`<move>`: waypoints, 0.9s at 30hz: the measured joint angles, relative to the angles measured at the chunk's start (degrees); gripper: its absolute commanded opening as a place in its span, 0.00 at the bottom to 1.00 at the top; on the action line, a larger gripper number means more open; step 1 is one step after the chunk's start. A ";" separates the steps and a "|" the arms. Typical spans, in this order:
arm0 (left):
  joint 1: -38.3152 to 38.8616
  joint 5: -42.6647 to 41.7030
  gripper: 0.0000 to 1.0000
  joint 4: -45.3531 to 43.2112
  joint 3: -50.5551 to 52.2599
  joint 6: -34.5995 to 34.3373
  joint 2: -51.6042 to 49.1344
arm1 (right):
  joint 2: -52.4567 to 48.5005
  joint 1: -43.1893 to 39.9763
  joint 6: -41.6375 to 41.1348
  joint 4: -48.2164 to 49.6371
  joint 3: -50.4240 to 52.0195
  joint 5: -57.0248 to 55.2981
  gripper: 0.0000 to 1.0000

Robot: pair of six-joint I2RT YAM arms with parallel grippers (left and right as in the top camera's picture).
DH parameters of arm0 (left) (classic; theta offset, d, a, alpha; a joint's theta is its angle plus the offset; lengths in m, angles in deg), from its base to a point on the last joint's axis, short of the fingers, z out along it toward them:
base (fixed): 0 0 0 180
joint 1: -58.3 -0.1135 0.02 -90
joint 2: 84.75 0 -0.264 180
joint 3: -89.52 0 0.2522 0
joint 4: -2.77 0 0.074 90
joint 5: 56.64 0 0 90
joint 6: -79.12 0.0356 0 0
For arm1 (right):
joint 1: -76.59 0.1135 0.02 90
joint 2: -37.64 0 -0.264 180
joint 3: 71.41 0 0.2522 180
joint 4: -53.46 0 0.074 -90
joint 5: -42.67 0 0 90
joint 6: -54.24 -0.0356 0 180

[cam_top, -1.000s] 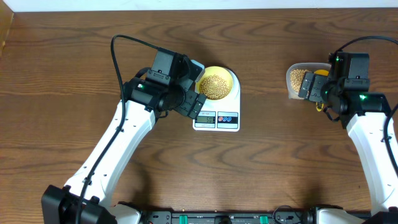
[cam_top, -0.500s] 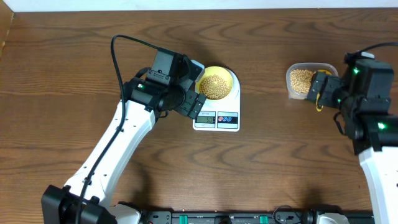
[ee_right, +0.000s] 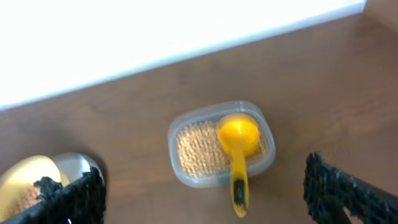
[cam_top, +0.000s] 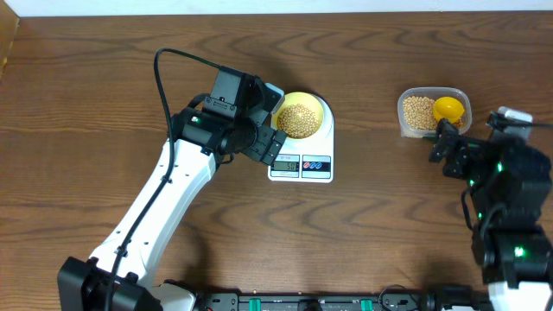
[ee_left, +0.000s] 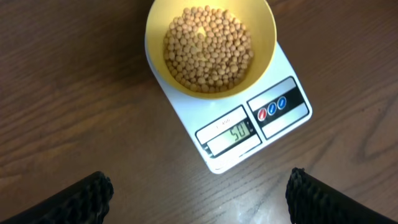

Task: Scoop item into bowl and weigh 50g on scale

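1 bowl (ee_left: 265, 42), 1 scale (ee_left: 280, 78), 1 tub (ee_right: 172, 148), 1 scoop (ee_right: 238, 138), 2 grippers. Bowl sits on the scale, holding a heap of beans (ee_left: 208, 46); display looks like 50. Tub holds more beans plus the scoop head, handle poking over the rim. Left gripper (ee_left: 198, 193) wide open, empty, over the scale's left edge. Right gripper (ee_right: 205, 186) wide open, empty, near the tub. Brown wood table (cam_top: 86, 86), white wall behind.

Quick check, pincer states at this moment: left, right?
Left pincer: open, holding nothing.
Right pincer: open, holding nothing; the yellow scoop lies in the clear tub of beans.
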 measured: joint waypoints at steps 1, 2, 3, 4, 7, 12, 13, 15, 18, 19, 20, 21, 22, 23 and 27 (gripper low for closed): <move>-0.02 0.00 0.91 0.00 0.00 0.00 0.00 | 1.36 0.00 0.00 1.64 0.81 0.13 0.99; 0.00 0.02 0.91 0.00 0.00 0.00 0.00 | 3.21 0.00 0.00 4.20 2.01 0.37 0.99; -0.02 0.00 0.91 0.02 0.00 0.00 0.00 | 4.59 0.00 0.00 6.47 2.97 0.46 0.99; 0.00 0.00 0.91 0.00 0.00 0.00 0.00 | 6.12 0.00 0.00 8.13 4.09 0.59 0.99; 0.00 0.00 0.91 0.00 0.00 0.00 0.00 | 9.16 0.00 0.00 10.36 6.45 0.81 0.99; 0.00 0.00 0.91 0.00 0.00 0.02 0.00 | 12.07 0.00 0.00 15.08 11.63 0.87 0.99; 0.00 0.00 0.91 0.00 0.00 0.00 0.00 | 12.46 0.00 0.00 16.09 12.68 0.87 0.99; 0.00 0.00 0.91 0.00 0.00 0.00 0.00 | 13.27 0.00 0.33 18.78 15.04 0.98 0.99; 0.00 0.00 0.91 0.00 0.00 0.00 0.00 | 14.58 0.00 0.98 22.60 18.32 1.01 0.99; 0.00 0.00 0.91 0.02 0.00 0.02 0.00 | 14.91 0.00 1.09 23.93 19.17 1.01 0.99; 0.00 -0.02 0.91 0.00 0.00 0.00 0.00 | 15.34 0.00 1.20 25.40 20.22 1.03 0.99; 0.00 0.00 0.91 0.00 0.00 0.00 0.00 | 15.89 0.00 1.29 26.84 21.22 1.01 0.99; -0.02 0.00 0.91 0.02 0.00 0.00 0.00 | 16.55 0.00 1.31 28.59 22.47 1.01 0.99; 0.00 0.00 0.91 -0.02 0.00 0.00 0.00 | 17.16 0.00 1.33 29.97 23.56 1.01 0.99; -0.02 0.00 0.91 0.00 0.00 0.00 0.00 | 19.50 0.00 2.51 36.17 27.87 1.01 0.99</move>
